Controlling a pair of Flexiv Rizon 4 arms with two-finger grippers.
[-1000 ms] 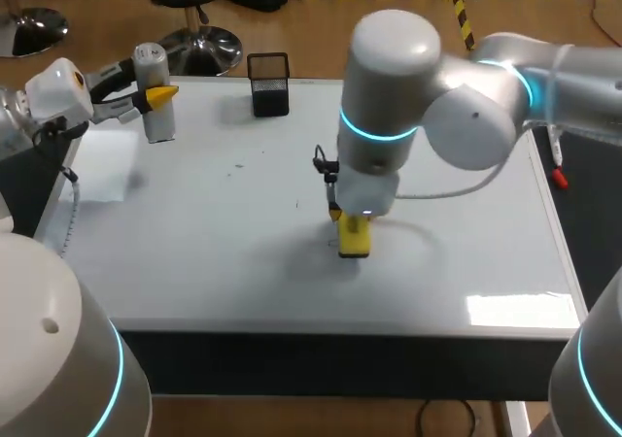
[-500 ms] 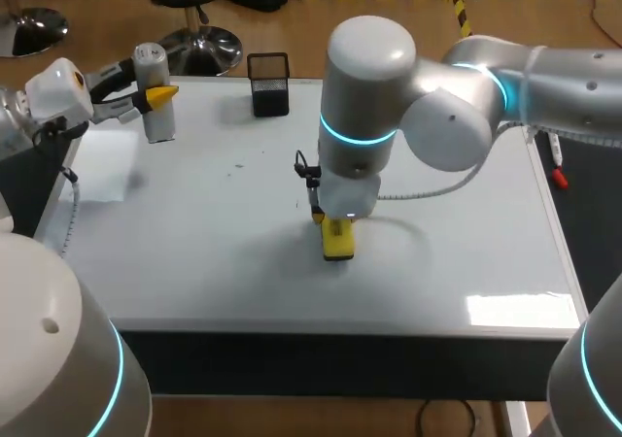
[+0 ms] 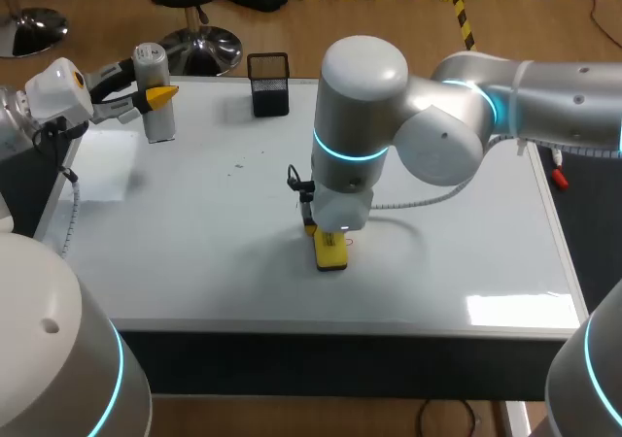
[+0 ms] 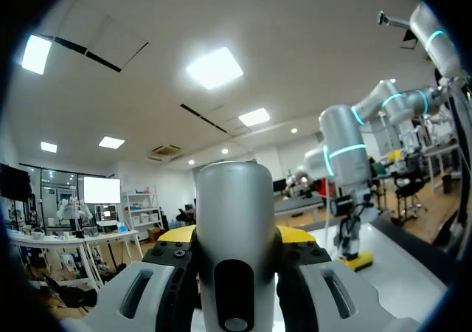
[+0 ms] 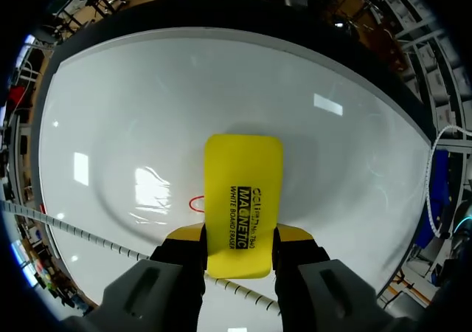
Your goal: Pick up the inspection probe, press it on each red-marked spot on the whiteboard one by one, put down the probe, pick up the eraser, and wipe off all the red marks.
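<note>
Here, eraser (image 5: 242,199) pinched in right pincer (image 5: 240,237), seemingly touching whiteboard (image 5: 125,111) — left pincer (image 4: 236,236) clasping probe (image 4: 236,199).

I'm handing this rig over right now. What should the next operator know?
Left end effector: shut on the probe, upright near the whiteboard's far left corner; not put down.
Right end effector: shut on the eraser, pressed flat mid-whiteboard.
Done: eraser picked up, wiping under way.
Left: a red mark shows beside the eraser; wipe it and any others, and set the probe down.
</note>
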